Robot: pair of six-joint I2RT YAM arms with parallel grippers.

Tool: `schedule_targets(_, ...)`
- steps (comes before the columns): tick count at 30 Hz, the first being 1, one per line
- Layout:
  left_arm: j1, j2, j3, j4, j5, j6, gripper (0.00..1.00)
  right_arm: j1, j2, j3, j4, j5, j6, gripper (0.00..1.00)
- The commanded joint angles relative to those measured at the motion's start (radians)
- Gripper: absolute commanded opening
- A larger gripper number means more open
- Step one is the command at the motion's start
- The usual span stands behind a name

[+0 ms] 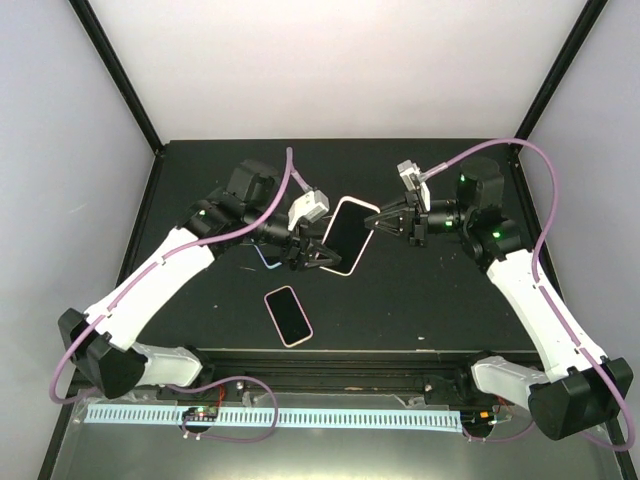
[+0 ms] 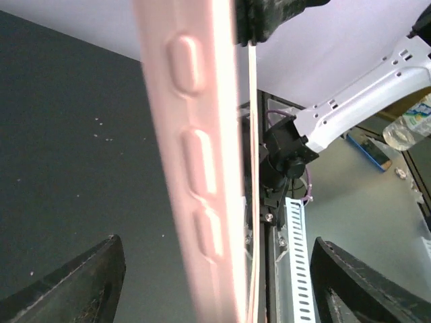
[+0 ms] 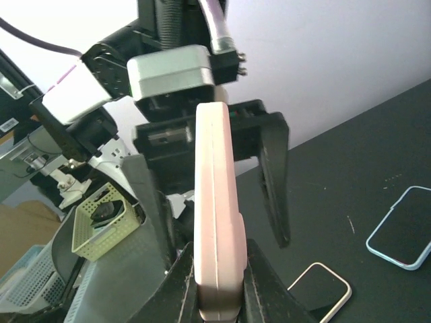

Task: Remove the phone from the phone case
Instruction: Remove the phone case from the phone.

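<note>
A phone with a dark screen sits in a pale pink phone case, held tilted above the table between my two arms. My right gripper is shut on the case's upper right end, its fingers pressed on both faces. My left gripper stands open astride the lower left end. Its fingers are well clear of the case's edge, where the raised button bumps show. From above, the left gripper and right gripper face each other across the phone.
A second phone in a pink-rimmed case lies face up on the black table near the front. A blue-rimmed phone lies under the left arm. A green basket sits off the table.
</note>
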Motion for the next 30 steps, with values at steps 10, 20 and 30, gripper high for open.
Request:
schedule_targets(10,-0.032,0.064,0.016,0.032,0.158,-0.006,0.31,0.022,-0.021,0.011,0.015,-0.062,-0.036,0.01)
schedule_targets(20,-0.018,0.03,-0.008,0.011,0.196,0.055,0.02,0.019,-0.022,0.066,-0.134,-0.054,-0.142,0.29)
schedule_targets(30,-0.003,-0.037,-0.082,0.052,0.286,0.129,0.02,0.002,-0.021,0.069,-0.127,-0.101,-0.091,0.33)
